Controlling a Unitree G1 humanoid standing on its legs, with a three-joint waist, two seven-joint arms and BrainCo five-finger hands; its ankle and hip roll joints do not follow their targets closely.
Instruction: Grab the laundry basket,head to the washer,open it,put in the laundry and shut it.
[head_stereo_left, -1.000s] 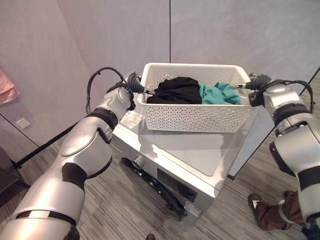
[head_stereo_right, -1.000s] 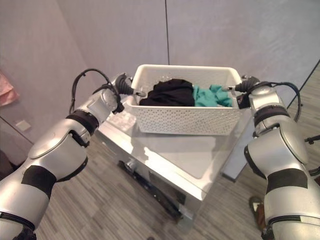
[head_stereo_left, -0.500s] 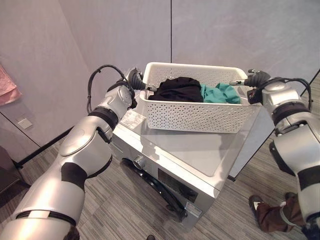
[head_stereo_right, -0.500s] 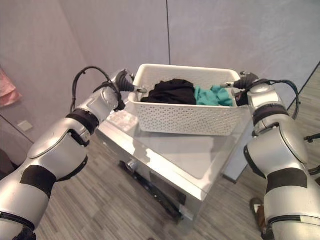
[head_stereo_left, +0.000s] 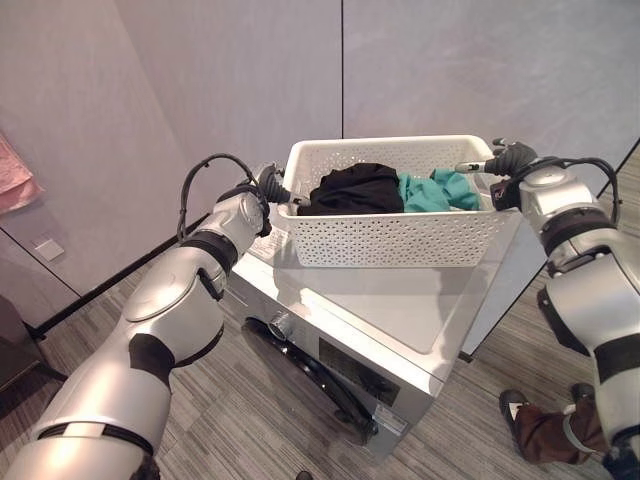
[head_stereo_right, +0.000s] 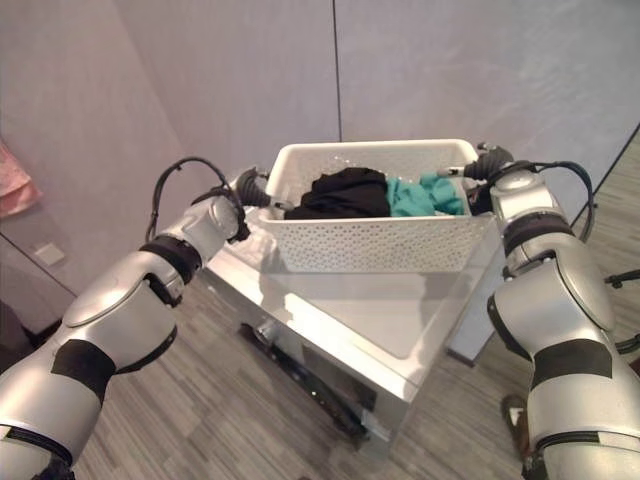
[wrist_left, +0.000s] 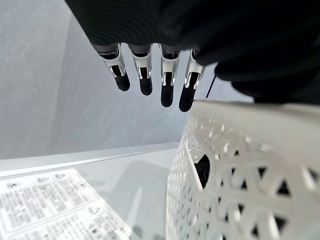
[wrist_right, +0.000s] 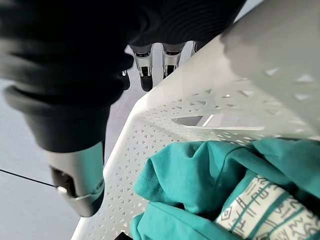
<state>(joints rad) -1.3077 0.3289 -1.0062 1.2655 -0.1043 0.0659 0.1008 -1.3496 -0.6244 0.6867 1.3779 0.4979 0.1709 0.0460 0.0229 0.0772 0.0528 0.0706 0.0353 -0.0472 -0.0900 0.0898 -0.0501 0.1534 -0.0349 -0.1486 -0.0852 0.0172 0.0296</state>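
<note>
A pink cloth (head_stereo_left: 12, 172) hangs on the wall at far left. The robot's left hand (head_stereo_left: 270, 185) sits at the left end of the white basket (head_stereo_left: 400, 240); the left wrist view shows its fingers (wrist_left: 145, 80) straight and clear of the rim, gripping nothing. The basket rests on top of the washer (head_stereo_left: 390, 320), toward its far edge, with a black garment (head_stereo_left: 352, 188) heaped at its left and middle and a teal garment (head_stereo_left: 440, 190) at its right. The washer's round door (head_stereo_left: 310, 375) is closed on the near front face. The right hand (head_stereo_left: 505, 160) straddles the basket's right end, thumb (wrist_right: 77, 182) inside over the teal garment and fingers outside the rim, not clamped shut. A person's shoe (head_stereo_left: 530, 425) shows on the floor at near right.
</note>
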